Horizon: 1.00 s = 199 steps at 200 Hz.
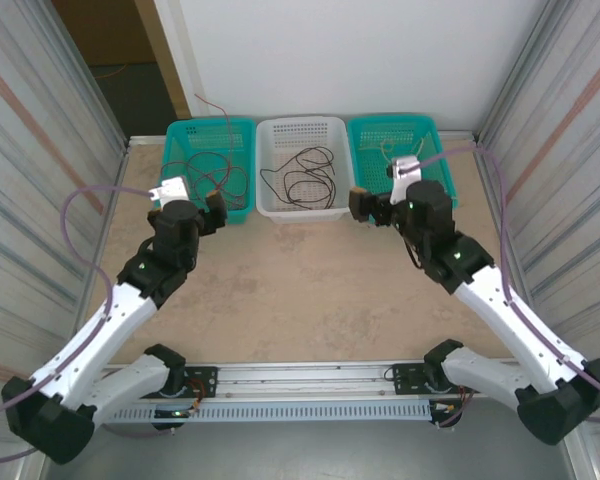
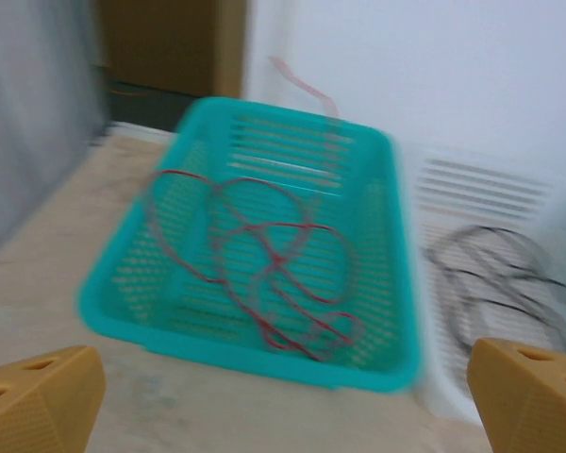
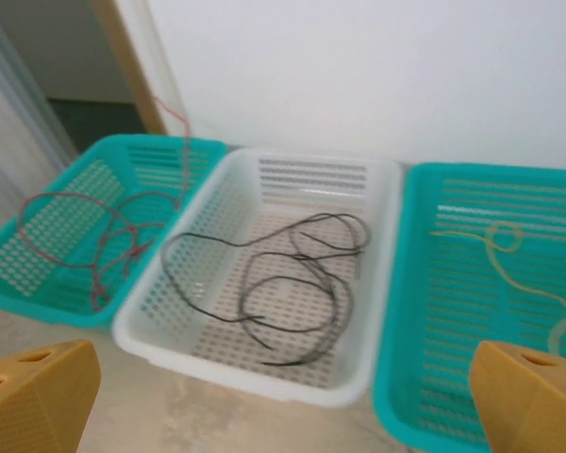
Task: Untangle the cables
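The cables lie sorted in three baskets at the back of the table. Red cables (image 1: 205, 170) (image 2: 274, 247) curl in the left teal basket (image 1: 242, 160) (image 2: 264, 363), and one red strand sticks up over its far rim. Black cables (image 1: 305, 175) (image 3: 336, 302) loop in the white basket (image 1: 300, 210) (image 3: 255, 373). Pale yellow cables (image 1: 395, 150) (image 3: 509, 269) rest in the right teal basket (image 1: 440, 150) (image 3: 396, 283). My left gripper (image 1: 192, 197) (image 2: 283, 415) hovers open in front of the left basket, holding nothing. My right gripper (image 1: 380, 190) (image 3: 283, 406) is open and holds nothing, before the white basket's right corner.
Corrugated metal walls close in the table on the left and right, and a white wall stands behind the baskets. Bare tan tabletop (image 1: 300, 290) stretches between the baskets and the arm bases. The left wrist view is blurred by motion.
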Each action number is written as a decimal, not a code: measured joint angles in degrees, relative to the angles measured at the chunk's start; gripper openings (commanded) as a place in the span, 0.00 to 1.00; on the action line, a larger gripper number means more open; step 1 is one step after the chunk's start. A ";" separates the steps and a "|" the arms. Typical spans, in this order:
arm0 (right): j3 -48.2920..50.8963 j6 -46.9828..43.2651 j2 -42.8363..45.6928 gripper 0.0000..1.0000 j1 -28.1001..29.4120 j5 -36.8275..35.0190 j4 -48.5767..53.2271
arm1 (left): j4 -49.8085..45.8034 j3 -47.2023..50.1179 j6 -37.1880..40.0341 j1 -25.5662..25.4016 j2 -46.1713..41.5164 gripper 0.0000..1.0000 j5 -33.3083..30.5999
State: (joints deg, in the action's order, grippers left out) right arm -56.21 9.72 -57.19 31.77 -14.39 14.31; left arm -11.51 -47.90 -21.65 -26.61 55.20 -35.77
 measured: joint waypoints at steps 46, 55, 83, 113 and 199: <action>4.92 2.80 -8.87 0.99 -4.17 -12.76 4.81 | 10.69 10.49 6.45 11.52 14.25 0.99 -8.33; 5.77 5.09 -10.54 0.99 -7.23 -14.49 5.07 | 13.29 12.35 6.86 14.12 16.79 0.99 -8.46; 12.04 10.56 -11.50 0.99 -18.08 -18.97 2.43 | 23.52 18.25 9.40 18.82 22.32 0.99 -7.52; 20.24 12.37 -11.91 0.99 -22.67 -24.44 -5.11 | 36.26 21.75 12.74 19.52 25.53 0.99 -3.10; 34.10 -1.22 -30.80 0.99 -32.17 0.85 -52.87 | 47.93 22.21 19.61 23.23 28.81 0.99 18.49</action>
State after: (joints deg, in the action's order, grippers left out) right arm -22.11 8.49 -87.99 -0.40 -13.54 -38.57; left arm 36.42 -25.69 -2.04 -3.38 84.01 -17.28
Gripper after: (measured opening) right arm 0.990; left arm 0.987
